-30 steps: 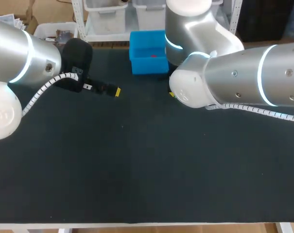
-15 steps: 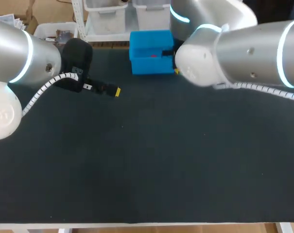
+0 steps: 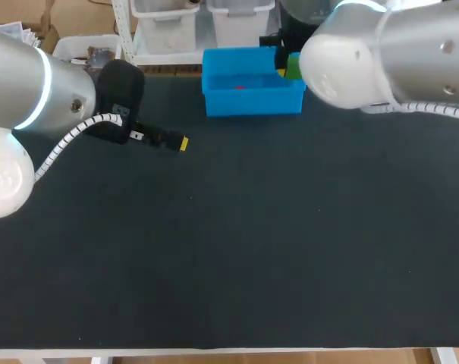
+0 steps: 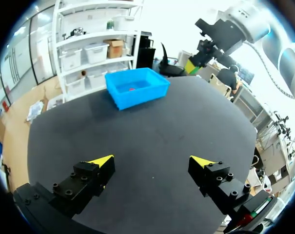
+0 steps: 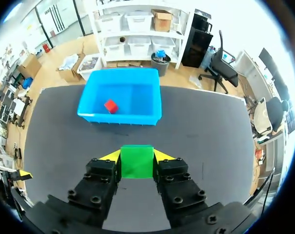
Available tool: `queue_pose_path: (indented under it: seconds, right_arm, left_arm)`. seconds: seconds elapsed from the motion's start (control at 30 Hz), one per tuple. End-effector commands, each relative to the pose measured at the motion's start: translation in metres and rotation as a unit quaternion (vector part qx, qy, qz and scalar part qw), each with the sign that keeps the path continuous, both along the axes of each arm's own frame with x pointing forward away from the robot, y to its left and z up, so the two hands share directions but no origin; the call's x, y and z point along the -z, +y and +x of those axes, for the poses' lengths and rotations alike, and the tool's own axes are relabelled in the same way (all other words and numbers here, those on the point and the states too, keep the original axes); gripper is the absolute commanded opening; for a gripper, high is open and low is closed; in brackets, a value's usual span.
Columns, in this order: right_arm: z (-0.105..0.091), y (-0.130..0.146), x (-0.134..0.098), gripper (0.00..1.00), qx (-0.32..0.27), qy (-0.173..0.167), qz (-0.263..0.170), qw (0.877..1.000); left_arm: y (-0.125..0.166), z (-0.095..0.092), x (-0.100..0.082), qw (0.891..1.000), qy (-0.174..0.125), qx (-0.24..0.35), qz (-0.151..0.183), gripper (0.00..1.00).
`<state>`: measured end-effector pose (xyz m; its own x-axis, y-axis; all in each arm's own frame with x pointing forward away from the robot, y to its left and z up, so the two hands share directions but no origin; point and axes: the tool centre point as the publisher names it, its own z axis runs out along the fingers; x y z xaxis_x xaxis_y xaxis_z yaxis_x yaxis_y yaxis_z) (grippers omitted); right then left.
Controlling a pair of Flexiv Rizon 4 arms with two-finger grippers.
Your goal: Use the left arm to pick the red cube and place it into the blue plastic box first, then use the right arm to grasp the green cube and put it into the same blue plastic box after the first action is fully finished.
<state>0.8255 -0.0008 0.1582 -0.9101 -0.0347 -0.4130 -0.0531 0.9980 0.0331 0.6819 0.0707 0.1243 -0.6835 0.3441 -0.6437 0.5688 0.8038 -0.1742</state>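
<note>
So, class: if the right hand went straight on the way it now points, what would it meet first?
Probably the near wall of the blue box, or the table just before it; depth is unclear.

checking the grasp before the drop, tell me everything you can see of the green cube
The green cube is a small, plain, smooth-faced block of bright solid green, looking like painted wood or plastic. It sits square between the right gripper's two yellow-tipped fingers, which press its opposite sides. It is held off the black table, near the blue plastic box, not yet inside; nothing else touches it.
</note>
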Motion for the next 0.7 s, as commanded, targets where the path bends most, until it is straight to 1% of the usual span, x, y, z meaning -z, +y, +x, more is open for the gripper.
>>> queue_pose_path:
  seconds: [0.03,0.07,0.2,0.5,0.7]
  right_arm:
    - [-0.007,-0.007,-0.008,0.0,-0.014,-0.05,0.028,0.998]
    - [-0.006,-0.007,-0.01,0.0,-0.027,-0.063,0.034,0.997]
    - [-0.004,-0.008,-0.01,0.0,-0.048,-0.088,0.05,0.994]
    - [0.0,-0.008,0.002,0.0,-0.059,-0.105,0.086,0.989]
    - [0.006,-0.007,0.006,0.0,-0.065,-0.108,0.092,0.988]
  left_arm:
    - [0.002,0.002,0.001,1.0,0.0,0.005,-0.004,1.0]
    - [0.002,0.002,0.001,1.0,0.0,0.005,-0.004,1.0]
    - [0.002,0.002,0.001,1.0,0.0,0.005,-0.004,1.0]
    - [0.002,0.002,0.001,1.0,0.0,0.005,-0.004,1.0]
    - [0.002,0.002,0.001,1.0,0.0,0.005,-0.004,1.0]
